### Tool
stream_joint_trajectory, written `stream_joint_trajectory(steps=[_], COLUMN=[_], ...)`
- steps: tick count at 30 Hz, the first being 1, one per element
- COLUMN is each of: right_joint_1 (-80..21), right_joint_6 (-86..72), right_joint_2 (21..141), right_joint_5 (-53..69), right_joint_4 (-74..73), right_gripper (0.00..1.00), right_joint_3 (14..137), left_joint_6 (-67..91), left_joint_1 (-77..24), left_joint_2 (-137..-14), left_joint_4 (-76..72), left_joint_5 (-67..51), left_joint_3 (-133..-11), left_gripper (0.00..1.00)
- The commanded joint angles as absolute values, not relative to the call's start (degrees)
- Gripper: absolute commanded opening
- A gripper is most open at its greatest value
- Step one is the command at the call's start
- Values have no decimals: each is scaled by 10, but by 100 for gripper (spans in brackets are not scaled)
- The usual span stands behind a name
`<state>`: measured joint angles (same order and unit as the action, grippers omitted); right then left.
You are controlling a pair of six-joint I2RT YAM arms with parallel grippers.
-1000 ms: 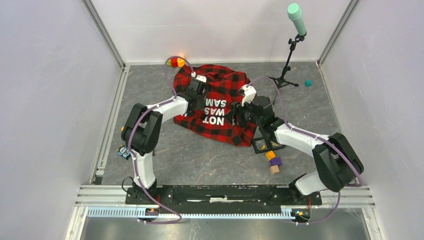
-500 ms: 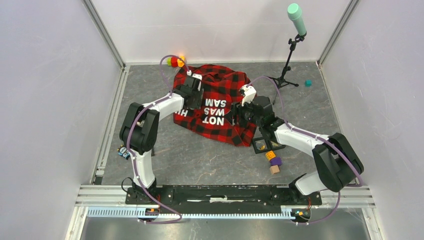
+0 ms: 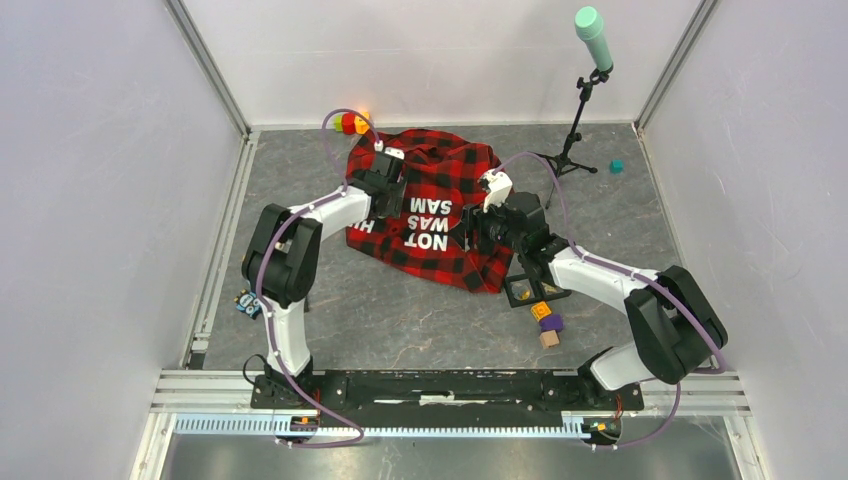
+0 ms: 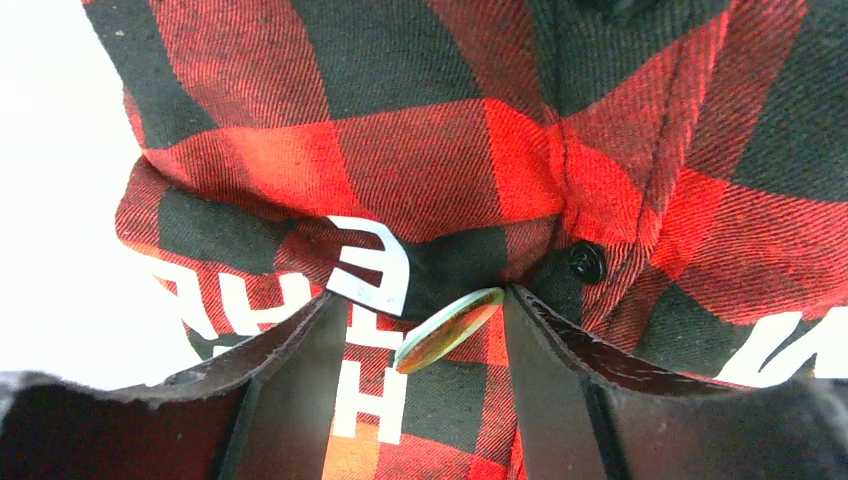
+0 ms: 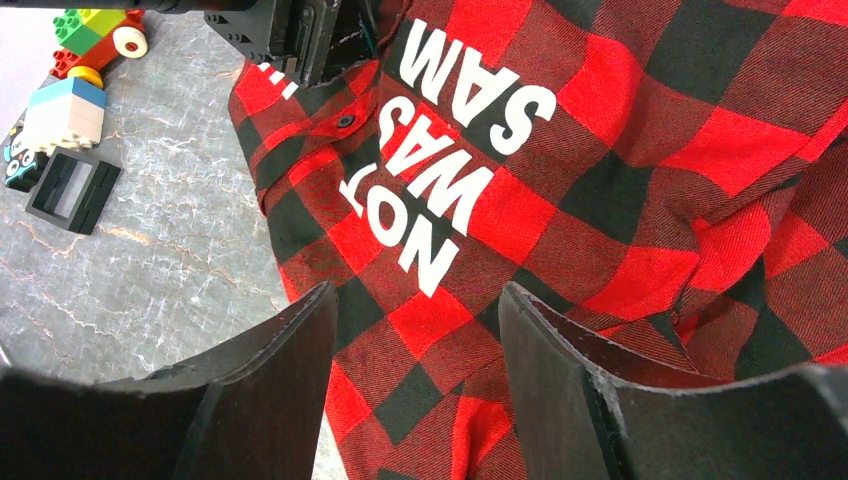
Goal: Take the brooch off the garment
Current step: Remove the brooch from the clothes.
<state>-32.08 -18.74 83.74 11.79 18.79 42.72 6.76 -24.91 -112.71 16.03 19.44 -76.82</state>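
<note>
A grey table (image 3: 400, 310) is being covered at its far middle by the red-and-black check shirt (image 3: 440, 200), which is lying crumpled with its white letters (image 5: 450, 150) facing up. The shirt is being flanked by two grippers. The left gripper (image 4: 422, 296) is being held low over the shirt's left edge, and the right gripper (image 5: 415, 290) is above its right part. Both pairs of jaws are standing spread, and nothing is being pinched by the right pair. The brooch (image 4: 450, 328), a small round disc seen edge-on and tilted, is being framed between the left fingers, just beside a black button (image 4: 586, 262). Its upper rim is at or against one finger and its lower rim is apart from the other, so it is not being gripped.

The step in hand is judged to be the lining-up for the grasp. The next move is calling for the jaws to be brought together on the disc, and for the cloth to be pinned while the disc is being pulled free.

The brooch is being shown by the left wrist view alone. From above it is being hidden under the left gripper. Lettering, cloth and toy blocks (image 5: 65, 110) are being given by the right wrist view.
</note>
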Motion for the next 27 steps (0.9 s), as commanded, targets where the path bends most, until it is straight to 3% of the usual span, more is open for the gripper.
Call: stream_joint_trajectory(steps=[1,7,10,14,20,27], right_joint_1=[-319,-319,-319,-319,-319,-319], right_joint_6=[-183,-185,-186,-186,-188,-188], right_joint_2=[837,838,838,839,840,840], right_joint_5=[121,125,127,129,133,135], right_joint_4=[205,205,204,205,205,204], right_gripper=[66,65,65,65,65,65], right_joint_3=[437,438,438,438,439,439], left_joint_6=[73,83,85,84,82,98], left_joint_1=[-250,-250,-250,-250,-250,-250], left_joint_2=[-1091,-1064,-1052,-1035,-1030,-1036], left_joint_4=[138,127,124,121,126,125], left_joint_5=[230,218,223,231,234,165], left_joint_3=[-756,-736,-728,-716,-714,-711], left_gripper=[62,59,70,70,59,67])
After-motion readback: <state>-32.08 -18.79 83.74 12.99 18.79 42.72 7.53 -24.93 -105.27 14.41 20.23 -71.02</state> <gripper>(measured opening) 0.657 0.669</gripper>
